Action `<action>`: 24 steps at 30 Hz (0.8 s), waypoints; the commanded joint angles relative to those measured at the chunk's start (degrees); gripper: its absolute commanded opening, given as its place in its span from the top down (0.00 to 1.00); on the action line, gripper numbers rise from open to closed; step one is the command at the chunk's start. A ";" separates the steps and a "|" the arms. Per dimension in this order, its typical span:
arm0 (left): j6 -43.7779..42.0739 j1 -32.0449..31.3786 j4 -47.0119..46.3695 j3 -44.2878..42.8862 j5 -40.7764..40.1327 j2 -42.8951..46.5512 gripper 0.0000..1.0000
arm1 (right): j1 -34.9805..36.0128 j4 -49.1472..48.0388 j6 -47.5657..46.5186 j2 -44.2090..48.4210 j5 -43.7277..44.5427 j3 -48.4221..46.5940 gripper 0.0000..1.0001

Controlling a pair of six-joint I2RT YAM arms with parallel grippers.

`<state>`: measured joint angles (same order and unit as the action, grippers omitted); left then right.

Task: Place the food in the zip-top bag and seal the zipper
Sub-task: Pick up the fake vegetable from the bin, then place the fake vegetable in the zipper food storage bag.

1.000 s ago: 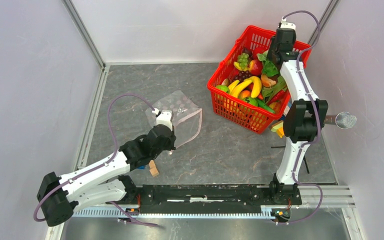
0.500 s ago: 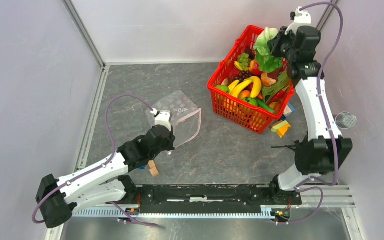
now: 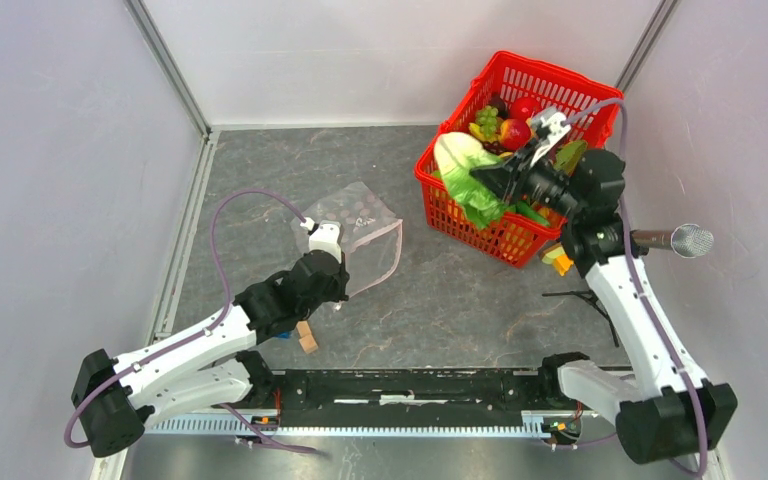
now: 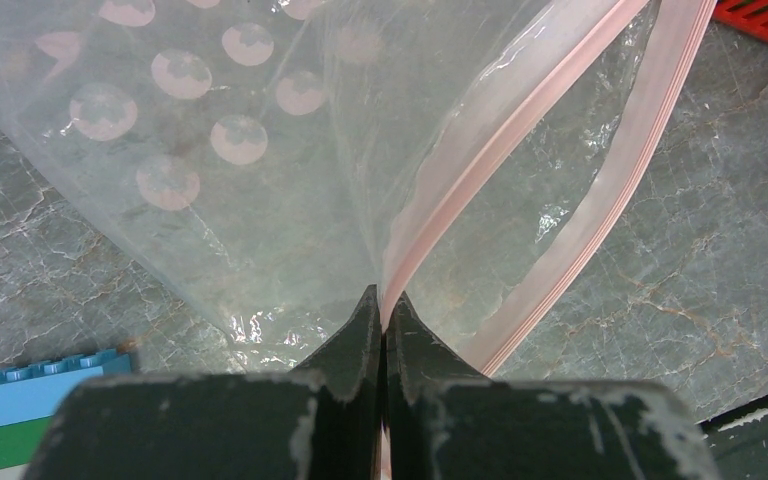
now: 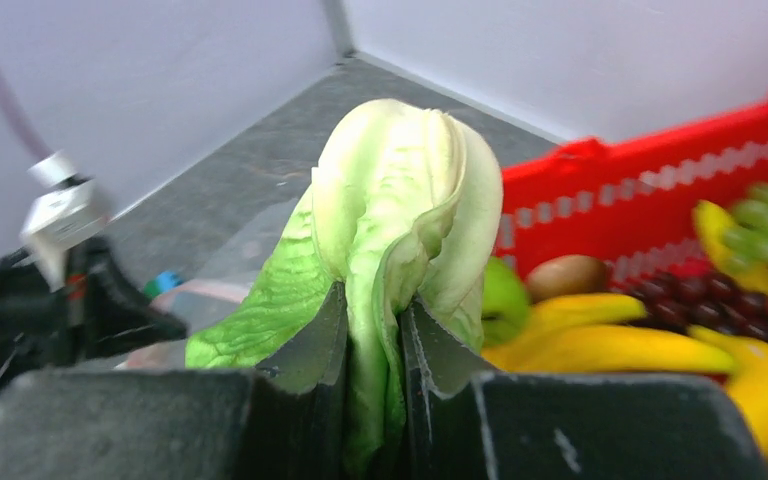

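Bare table (image 3: 440,290) lies between zip-top bag (image 3: 355,215) and red basket (image 3: 460,225); left gripper (image 4: 382,305) crowds the bag's near corner.

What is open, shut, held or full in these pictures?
zip-top bag, mouth open
zipper, unsealed, strips apart
left gripper, shut on one zipper strip
right gripper, shut on the lettuce
lettuce, held in the air
basket, holding toy fruit

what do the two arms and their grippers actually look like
Both match: the left arm and right arm have white links between chunky black joint housings, each trailed by a thin purple cable to a small white wrist camera block. The fingers are black, wedge-shaped, with scuffed, chipped edges.
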<state>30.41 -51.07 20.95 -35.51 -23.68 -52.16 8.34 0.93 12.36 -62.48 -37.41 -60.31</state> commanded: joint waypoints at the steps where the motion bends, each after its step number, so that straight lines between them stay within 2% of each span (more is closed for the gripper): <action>1: -0.87 0.44 -0.95 -1.79 -0.58 0.67 0.98 | 6.96 -5.69 -0.34 6.37 -4.28 5.40 0.92; 7: -0.40 0.53 -0.86 -2.23 0.27 0.91 0.98 | 14.22 -6.97 3.36 13.45 -2.42 14.97 0.92; 12: -0.23 0.53 -1.17 -2.80 0.62 0.40 0.98 | 23.01 -3.68 3.04 14.82 0.95 18.61 0.92; 17: -0.43 0.53 -1.43 -3.35 2.59 0.29 0.98 | 33.00 -2.37 2.64 11.03 11.59 19.14 0.92; 20: -0.77 0.53 -1.51 -3.65 4.23 0.30 0.98 | 39.41 -1.48 1.30 7.15 20.54 17.21 0.96; 24: -0.84 0.54 -1.44 -3.27 5.88 1.20 0.98 | 42.31 -1.53 1.36 2.80 25.91 15.56 0.96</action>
<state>30.41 -50.76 20.86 -36.80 -20.27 -52.16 48.77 1.06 14.50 -56.97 -21.06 -40.88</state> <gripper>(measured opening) 0.040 0.201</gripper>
